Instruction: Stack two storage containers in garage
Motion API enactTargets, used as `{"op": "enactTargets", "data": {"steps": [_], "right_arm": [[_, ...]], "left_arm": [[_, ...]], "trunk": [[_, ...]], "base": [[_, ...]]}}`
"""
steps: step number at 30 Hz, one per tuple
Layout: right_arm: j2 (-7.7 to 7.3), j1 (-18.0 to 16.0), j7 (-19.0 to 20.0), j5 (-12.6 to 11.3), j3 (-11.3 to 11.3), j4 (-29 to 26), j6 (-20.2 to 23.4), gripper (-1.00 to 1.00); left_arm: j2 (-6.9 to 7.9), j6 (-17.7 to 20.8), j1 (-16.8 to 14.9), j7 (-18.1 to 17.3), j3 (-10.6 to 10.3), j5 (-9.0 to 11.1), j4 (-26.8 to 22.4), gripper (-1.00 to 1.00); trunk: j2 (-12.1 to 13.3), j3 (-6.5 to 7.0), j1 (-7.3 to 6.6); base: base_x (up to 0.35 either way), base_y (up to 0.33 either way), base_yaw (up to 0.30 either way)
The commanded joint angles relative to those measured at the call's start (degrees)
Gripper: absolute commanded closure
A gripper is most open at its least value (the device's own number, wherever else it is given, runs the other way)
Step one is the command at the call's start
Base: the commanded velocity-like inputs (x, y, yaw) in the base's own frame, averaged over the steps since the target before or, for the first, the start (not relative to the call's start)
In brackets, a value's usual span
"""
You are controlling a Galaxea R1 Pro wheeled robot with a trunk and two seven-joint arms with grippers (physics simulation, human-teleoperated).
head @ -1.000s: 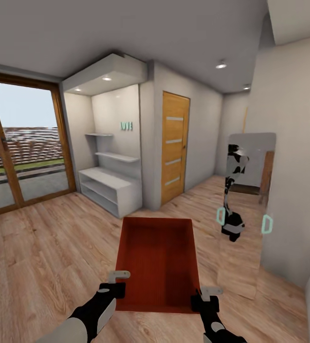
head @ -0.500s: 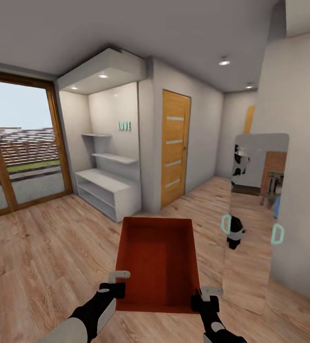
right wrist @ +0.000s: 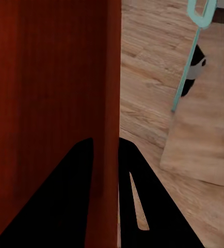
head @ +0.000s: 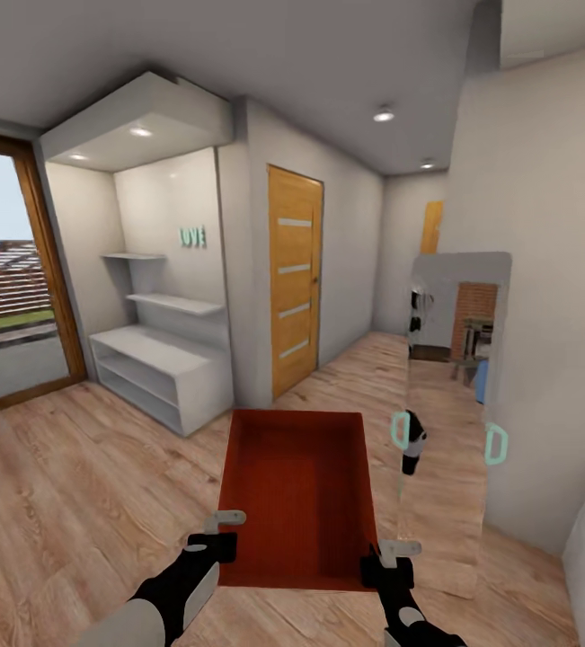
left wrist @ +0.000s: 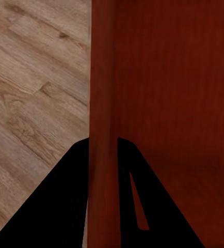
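Observation:
I hold one orange-red storage container point(head: 294, 494) in front of me, above the light wood plank floor point(head: 76, 503) of the living room. My left gripper point(head: 224, 532) is shut on its left wall near the near corner. My right gripper point(head: 387, 557) is shut on its right wall. In the left wrist view the thin wall point(left wrist: 101, 129) runs between the two dark fingers point(left wrist: 55, 206). The right wrist view shows the opposite wall point(right wrist: 111, 113) pinched the same way. The bin is empty and open-topped.
A tall mirror point(head: 449, 413) leans on the white wall at the right and reflects my body. A wooden door point(head: 294, 279) and a hallway lie ahead. White shelves point(head: 162, 368) fill an alcove at the left, next to a glass sliding door point(head: 9, 305).
The whole view has swung to the right: alcove, door and glass door slid left in the picture. The mirror looms nearer. Both grippers keep the same hold on the container.

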Motion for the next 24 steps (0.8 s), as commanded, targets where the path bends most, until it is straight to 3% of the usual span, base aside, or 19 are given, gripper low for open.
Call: {"op": "enactTargets", "data": {"steps": [1, 11, 24], "right_arm": [[0.02, -0.1, 0.2, 0.4, -0.1, -0.1, -2.2, 1.0], [0.08, -0.1, 0.2, 0.4, -0.1, -0.1, -2.2, 1.0], [0.1, -0.1, 0.2, 0.4, -0.1, -0.1, -2.2, 1.0]], "left_arm": [[0.11, 0.4, 0.0, 0.7, -0.2, 0.4, 0.0, 1.0], [0.11, 0.4, 0.0, 0.7, -0.2, 0.4, -0.1, 1.0], [0.11, 0.4, 0.0, 0.7, -0.2, 0.4, -0.1, 1.0]], "trunk": [[-0.1, -0.09, 0.04], [-0.1, -0.09, 0.04], [-0.1, -0.09, 0.04]], "base": [[0.322, 0.085, -0.278], [0.322, 0.115, -0.252], [0.322, 0.125, -0.021]]}}
